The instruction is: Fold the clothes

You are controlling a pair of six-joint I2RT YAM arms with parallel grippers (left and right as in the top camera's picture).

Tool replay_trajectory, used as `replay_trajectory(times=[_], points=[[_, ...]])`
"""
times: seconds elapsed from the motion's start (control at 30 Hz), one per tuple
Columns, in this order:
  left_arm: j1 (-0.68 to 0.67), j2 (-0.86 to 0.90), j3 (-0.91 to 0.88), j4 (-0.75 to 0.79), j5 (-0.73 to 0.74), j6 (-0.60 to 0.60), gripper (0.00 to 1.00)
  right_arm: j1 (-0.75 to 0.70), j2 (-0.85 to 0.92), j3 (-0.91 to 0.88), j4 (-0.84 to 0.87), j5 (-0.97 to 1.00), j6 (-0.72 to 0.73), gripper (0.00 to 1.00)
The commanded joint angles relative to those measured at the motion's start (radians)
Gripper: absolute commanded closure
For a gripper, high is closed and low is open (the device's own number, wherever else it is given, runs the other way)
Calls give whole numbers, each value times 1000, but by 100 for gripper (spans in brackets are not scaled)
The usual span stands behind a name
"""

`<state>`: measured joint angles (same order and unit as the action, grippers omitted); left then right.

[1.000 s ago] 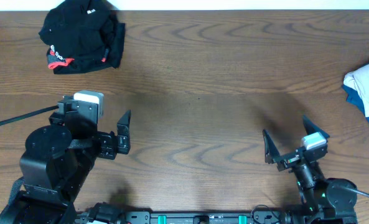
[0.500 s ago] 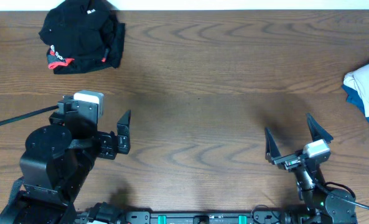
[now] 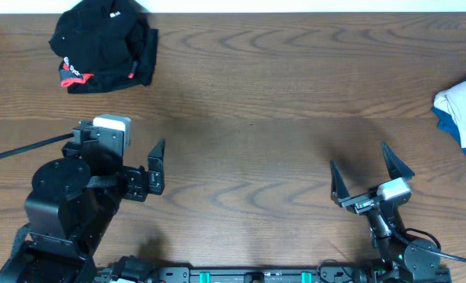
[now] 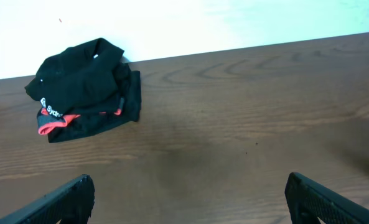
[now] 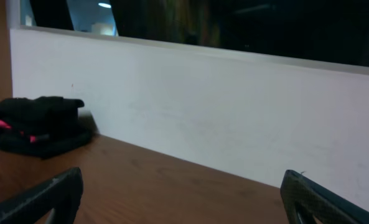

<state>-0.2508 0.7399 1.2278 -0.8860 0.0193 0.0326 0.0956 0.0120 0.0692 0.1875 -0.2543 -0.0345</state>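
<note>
A: Black fabric with a flash of coral trim: that was the clothes [image 3: 103, 43], bunched in a heap well ahead of the left gripper [image 3: 155, 167] and off to its left, near the far edge of the table [image 3: 256, 94].

B: And both tools were empty. The left jaws were spread wide, and the right gripper [image 3: 360, 161] was spread just as wide, with nothing between either pair.

A: So the step in hand looked like the reach. My call: the left arm was nearer, and it needed to take one top layer, not the whole wad.

B: Agreed. Pinch an edge, drag it onto open wood and let it spread before any fold. The right tool sat well apart from the heap.
</note>
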Motion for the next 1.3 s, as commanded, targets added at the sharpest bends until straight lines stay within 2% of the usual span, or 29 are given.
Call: replay_trajectory(times=[0.0, 0.43, 0.67, 0.87, 1.27], points=[[-4, 0, 1, 4, -2, -5, 2, 17, -7, -23, 24, 11, -8, 1], [-4, 1, 1, 4, -2, -5, 2, 17, -7, -64, 150, 35, -52, 1], [-4, 1, 1, 4, -2, -5, 2, 17, -7, -64, 149, 145, -53, 1], [-4, 1, 1, 4, -2, -5, 2, 16, -7, -64, 76, 299, -53, 1], [-4, 1, 1, 4, -2, -5, 2, 13, -7, -64, -210, 311, -53, 1]])
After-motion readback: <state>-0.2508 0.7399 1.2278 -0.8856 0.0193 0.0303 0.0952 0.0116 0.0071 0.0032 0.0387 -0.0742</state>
